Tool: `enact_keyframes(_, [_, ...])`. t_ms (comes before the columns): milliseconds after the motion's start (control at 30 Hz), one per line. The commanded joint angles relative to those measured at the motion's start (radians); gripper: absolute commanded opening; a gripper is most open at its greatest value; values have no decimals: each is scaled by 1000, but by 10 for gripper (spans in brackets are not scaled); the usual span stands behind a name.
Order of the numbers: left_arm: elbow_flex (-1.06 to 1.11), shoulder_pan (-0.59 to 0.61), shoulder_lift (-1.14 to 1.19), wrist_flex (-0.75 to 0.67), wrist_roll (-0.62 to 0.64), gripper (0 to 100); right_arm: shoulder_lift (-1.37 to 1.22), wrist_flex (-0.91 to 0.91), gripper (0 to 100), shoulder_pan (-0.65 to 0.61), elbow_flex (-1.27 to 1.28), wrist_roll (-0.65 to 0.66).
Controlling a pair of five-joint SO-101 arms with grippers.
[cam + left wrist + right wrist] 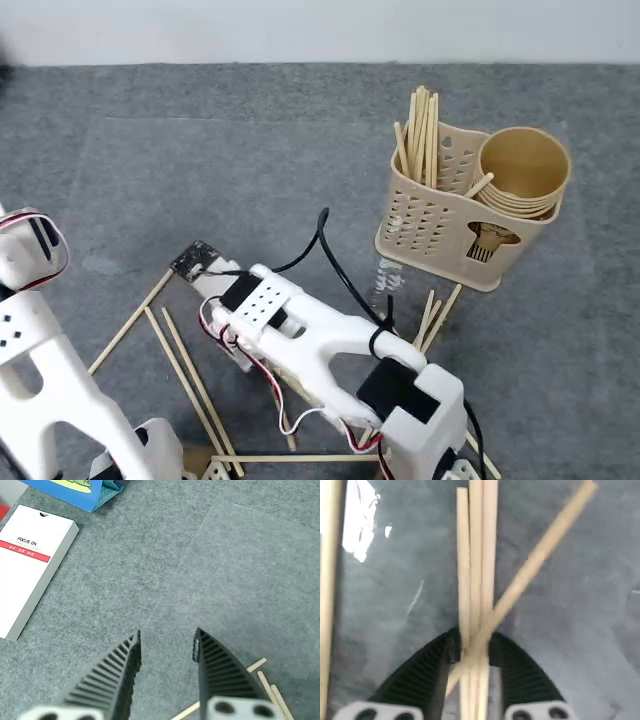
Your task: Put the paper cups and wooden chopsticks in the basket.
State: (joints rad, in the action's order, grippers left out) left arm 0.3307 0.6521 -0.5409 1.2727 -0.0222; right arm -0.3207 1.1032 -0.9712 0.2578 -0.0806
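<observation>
Now the right gripper [472,637] clamps the chopsticks [476,555], lying lengthwise between its jaws (basket [430,225] sits far right); left gripper [167,637] gapes.

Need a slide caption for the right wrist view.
Right tool closed on a bundle of chopsticks, one crossing the rest, over the grey mat.

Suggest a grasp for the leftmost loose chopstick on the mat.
Grip the leftmost chopstick on its near half. Come straight down with the open left gripper, fingers across its width. It lies flat and diagonal. Bare mat flanks that half, while farther up another chopstick meets it.
</observation>
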Motion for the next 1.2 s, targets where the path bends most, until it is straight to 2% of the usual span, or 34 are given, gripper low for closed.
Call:
enact_keyframes(0, [-5, 5, -17, -17, -8, 168, -44, -30, 8, 7, 0, 3])
enact_keyframes(200, [-5, 5, -17, -17, -8, 168, -5, -22, 8, 77, -14, 43])
enact_keyframes(600, [-5, 5, -17, -17, -8, 168, 248, 18, 7, 226, -17, 123])
enact_keyframes(1167, [-5, 3, -17, -17, -8, 168, 743, 39, 7, 424, -17, 144])
